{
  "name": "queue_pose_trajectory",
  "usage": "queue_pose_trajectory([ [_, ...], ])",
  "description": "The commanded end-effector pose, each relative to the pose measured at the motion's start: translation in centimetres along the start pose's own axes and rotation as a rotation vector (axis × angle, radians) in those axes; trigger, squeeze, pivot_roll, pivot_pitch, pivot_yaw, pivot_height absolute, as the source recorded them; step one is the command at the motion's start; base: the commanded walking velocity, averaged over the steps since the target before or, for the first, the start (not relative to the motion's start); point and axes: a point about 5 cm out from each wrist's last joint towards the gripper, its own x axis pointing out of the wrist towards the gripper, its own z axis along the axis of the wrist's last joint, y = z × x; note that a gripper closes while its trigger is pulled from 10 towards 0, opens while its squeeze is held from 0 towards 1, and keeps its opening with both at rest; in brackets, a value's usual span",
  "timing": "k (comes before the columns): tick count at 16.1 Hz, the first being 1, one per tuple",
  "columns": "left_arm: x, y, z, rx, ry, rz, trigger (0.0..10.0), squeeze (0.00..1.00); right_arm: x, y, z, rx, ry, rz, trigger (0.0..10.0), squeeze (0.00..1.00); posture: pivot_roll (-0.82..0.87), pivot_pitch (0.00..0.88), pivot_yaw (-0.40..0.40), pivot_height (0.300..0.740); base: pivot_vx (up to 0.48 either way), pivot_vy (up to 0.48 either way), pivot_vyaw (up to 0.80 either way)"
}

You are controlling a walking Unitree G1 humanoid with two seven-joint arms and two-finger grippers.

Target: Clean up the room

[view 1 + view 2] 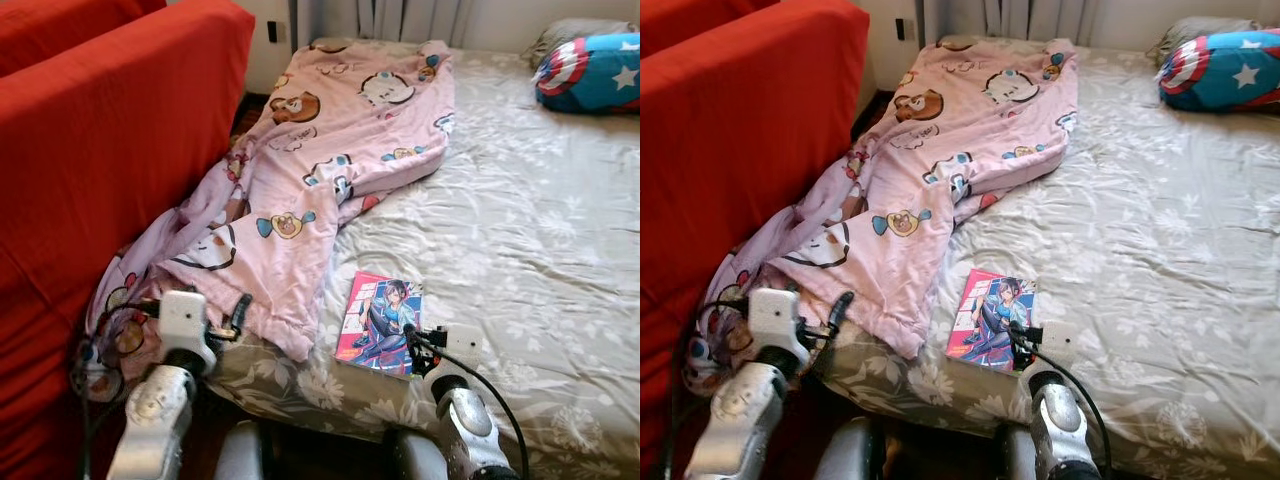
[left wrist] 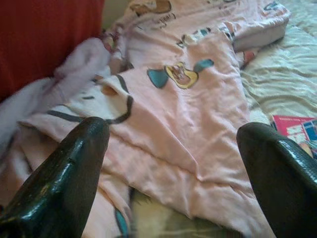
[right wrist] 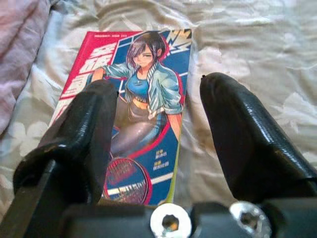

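Note:
A comic book [image 1: 380, 322] with a pink and blue cover lies flat on the floral bed sheet [image 1: 520, 230] near the bed's front edge. My right gripper [image 1: 412, 342] hovers just over the book's near right corner. In the right wrist view it is open, with the book [image 3: 141, 109] lying beyond and partly between its fingers. A pink cartoon-print blanket [image 1: 320, 170] trails from the head of the bed down off the left side. My left gripper [image 1: 238, 313] sits at the blanket's low front edge, open, with the blanket [image 2: 188, 124] spread ahead of it.
A red sofa [image 1: 110, 150] stands close against the bed's left side, leaving a narrow gap where the blanket hangs. A star-and-shield pillow [image 1: 590, 72] lies at the far right corner. Curtains and a wall socket [image 1: 272, 30] are behind the bed.

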Motion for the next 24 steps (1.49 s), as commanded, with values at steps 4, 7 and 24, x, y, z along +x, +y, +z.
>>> queue_pose_trajectory([
  [4, -0.1, -0.1, 0.4, 0.005, -0.001, 0.002, 10.0, 0.00, -0.8, -0.3, -1.4, -0.008, 0.039, -0.032, 10.0, 0.00, 0.15, 0.208, -0.014, 0.602, 0.000, 0.000, 0.00],
  [7, -0.2, 0.2, 0.5, 0.012, -0.001, 0.012, 10.0, 0.00, -0.5, -0.3, -1.0, -0.007, 0.035, -0.048, 10.0, 0.00, 0.16, 0.213, -0.015, 0.593, 0.000, 0.000, 0.00],
  [24, -4.3, 1.9, 1.2, 0.057, 0.044, 0.066, 10.0, 0.00, 0.9, -0.4, 0.7, 0.415, -0.006, -0.011, 10.0, 0.00, 0.22, 0.279, -0.020, 0.593, 0.000, 0.000, 0.00],
])
